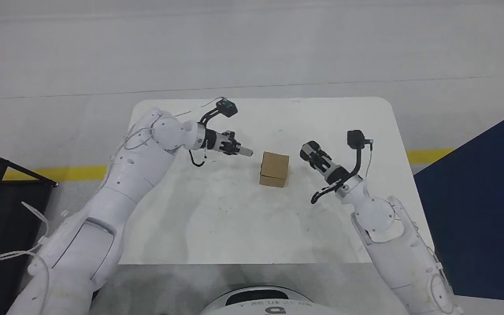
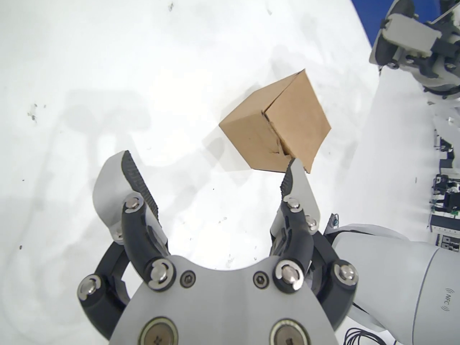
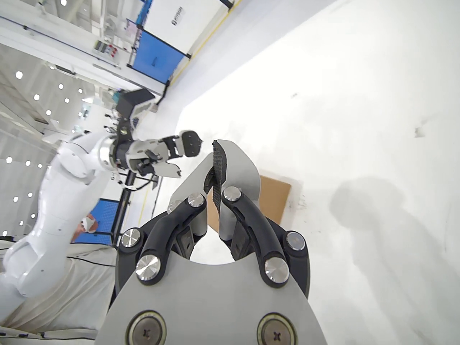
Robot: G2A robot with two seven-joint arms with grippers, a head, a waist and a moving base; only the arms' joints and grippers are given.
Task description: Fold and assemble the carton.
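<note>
A small brown carton (image 1: 274, 168) sits near the middle of the white counter (image 1: 236, 228), resting on its base with its flaps folded in so that it reads as a closed cube. In the left wrist view a seam runs across its upper face and down one corner, where the cardboard edge looks creased and a little ragged.

The left pincer (image 2: 210, 159) hovers to the left of the carton and slightly farther back, aimed at it. Its two fingers are spread wide apart with nothing between them. The top view shows a gap of bare counter between its tips and the carton.

The right pincer (image 3: 217, 152) is to the right of the carton, also slightly farther back and pointing toward it. Its fingers are pressed together with their ribbed pads meeting, and they hold nothing. It is near the carton's right side but apart from it.

The carton lies between the two pincers, touched by neither
</note>
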